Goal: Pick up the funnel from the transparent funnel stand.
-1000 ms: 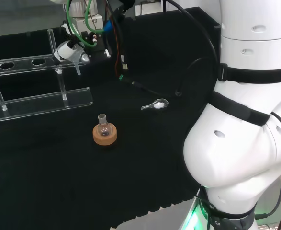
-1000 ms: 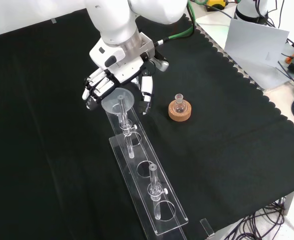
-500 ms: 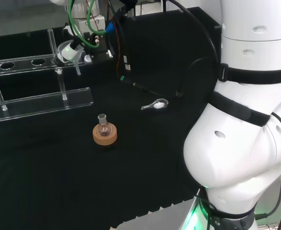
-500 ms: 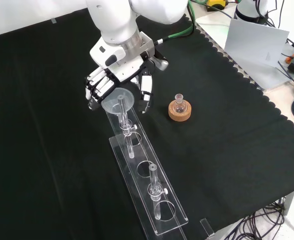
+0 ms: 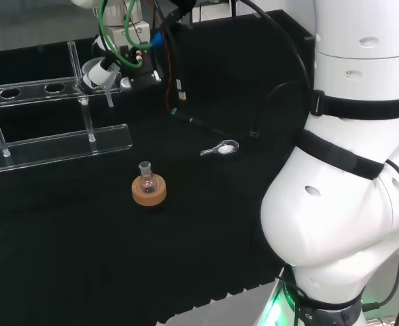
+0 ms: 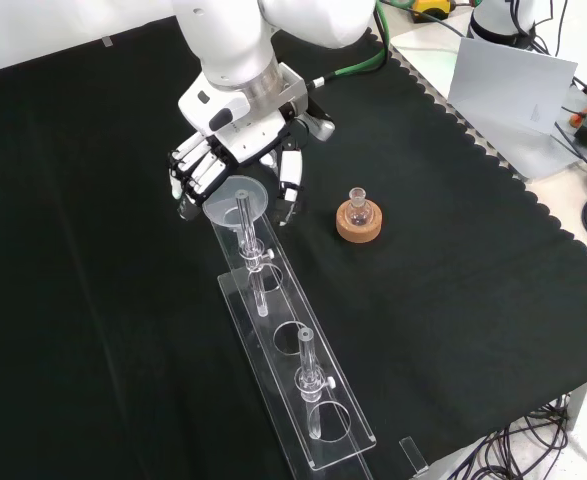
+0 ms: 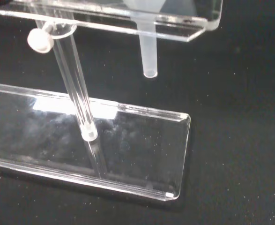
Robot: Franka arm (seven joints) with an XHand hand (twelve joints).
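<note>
Funnel [image 6: 235,196], pale and translucent, sits in the end hole of the transparent funnel stand [image 6: 291,368], the end nearest the arm. In the front view the hand [image 6: 221,165] hangs over that end, its black and white fingers [image 6: 190,174] curled at about 10 o'clock of the funnel's rim and the thumb [image 6: 290,180] at about 3 o'clock. They bracket the rim closely, but whether they touch it cannot be told. The wrist view shows the funnel's spout [image 7: 148,51] hanging straight down through the stand's upper shelf, clear of the base plate below.

To do the lift well, the fingers and thumb should likely close evenly on the rim, then rise straight up until the spout clears the hole. A tilted pull could catch the spout on the shelf edge and drag the light stand along.

A clear upright post [image 6: 245,222] with a clamp screw stands just beside the funnel, at about 6 o'clock in the front view, and is the nearest obstacle. On the bench [image 6: 473,260], a small glass flask [image 6: 357,208] rests on a cork ring [image 6: 359,228] at about 3 o'clock of the hand, well apart. In the head view a small spoon-like tool [image 5: 221,148] lies on the cloth at 2 o'clock of the flask, clear of the work.
</note>
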